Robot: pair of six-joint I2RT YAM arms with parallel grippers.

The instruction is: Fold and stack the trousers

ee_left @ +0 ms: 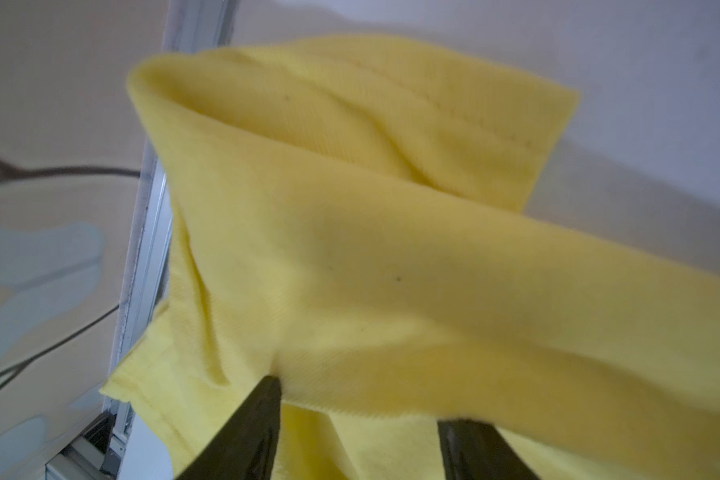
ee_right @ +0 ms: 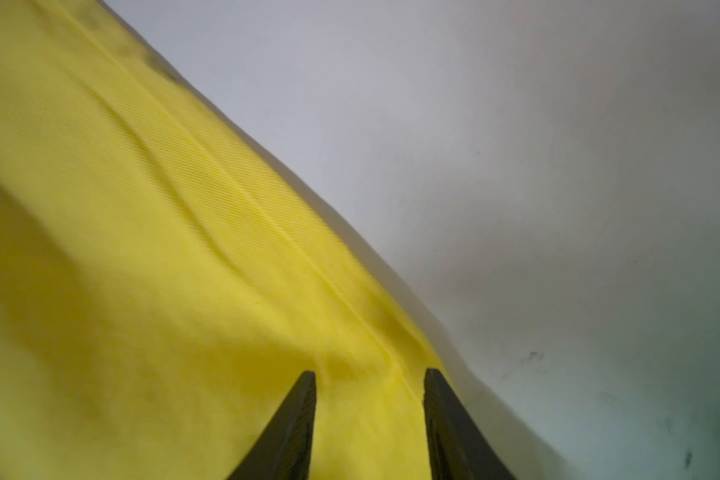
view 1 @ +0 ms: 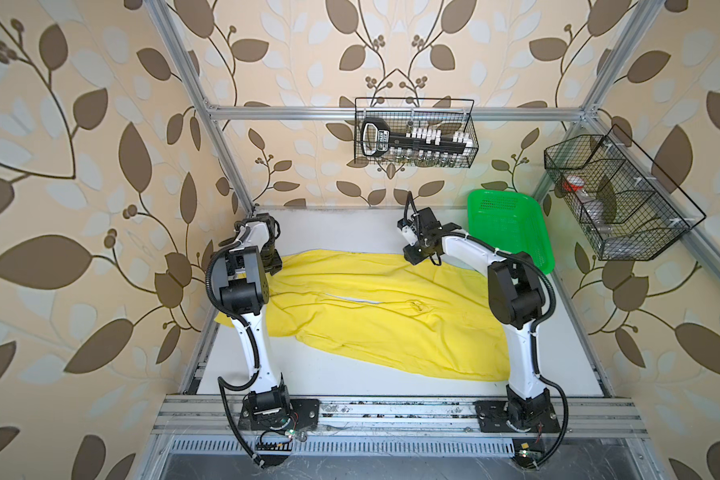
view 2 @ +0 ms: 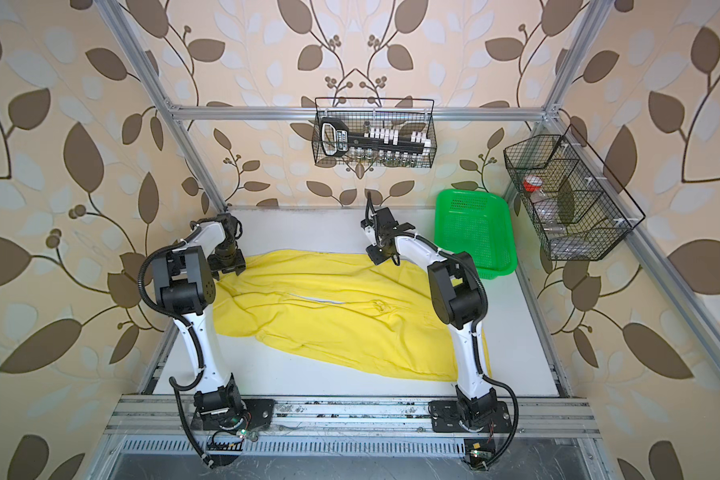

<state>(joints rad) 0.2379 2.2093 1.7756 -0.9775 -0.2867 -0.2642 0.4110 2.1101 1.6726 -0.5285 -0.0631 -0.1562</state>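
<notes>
The yellow trousers (view 1: 371,307) (view 2: 329,316) lie spread across the white table (view 1: 350,232), legs towards the left, with one end hanging over the table's left edge. My left gripper (view 1: 274,268) (view 2: 233,268) is at the far left corner of the cloth, which bunches up towards it. In the left wrist view its jaws (ee_left: 362,403) stand apart, and a fold of the trousers (ee_left: 391,249) drapes over one finger. My right gripper (view 1: 410,255) (view 2: 373,253) hovers at the far edge of the cloth. Its jaws (ee_right: 371,374) are open over the seam of the trousers (ee_right: 142,249).
A green mesh basket (view 1: 512,224) (view 2: 474,232) stands at the back right of the table. A black wire basket (view 1: 414,133) hangs on the back rail and another (view 1: 616,199) on the right rail. Aluminium frame posts edge the table.
</notes>
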